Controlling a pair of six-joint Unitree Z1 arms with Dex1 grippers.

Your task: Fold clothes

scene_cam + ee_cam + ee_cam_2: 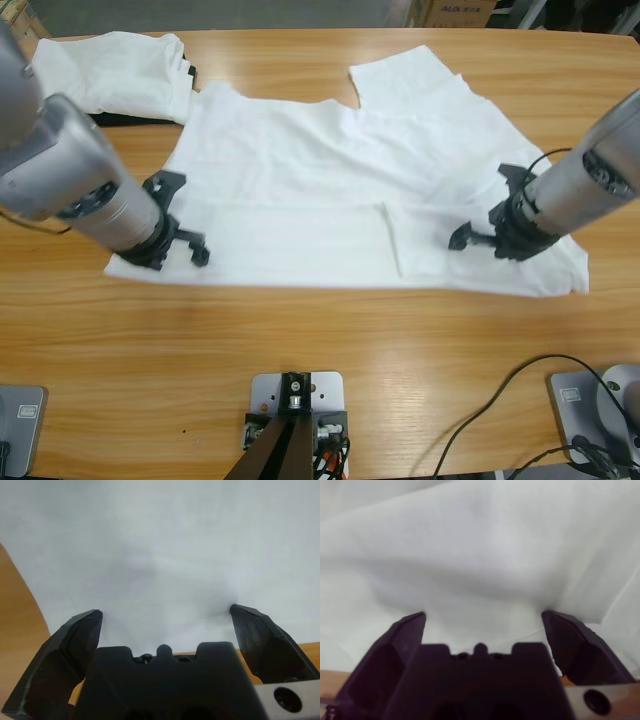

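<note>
Both claws, left claw and right claw, sat spread open over the T-shirt; each, I judged, should pinch hem cloth evenly.

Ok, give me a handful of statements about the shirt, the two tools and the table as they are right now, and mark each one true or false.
1. The white T-shirt lies spread on the wooden table. True.
2. The left tool is shut. False: its jaws stand open, white cloth between them.
3. The right tool is open at the shirt. True.
4. Both tools work at the shirt's far edge. False: they are at its near edge, one toward each end.
5. A second white garment lies at the far left corner. True.
</note>
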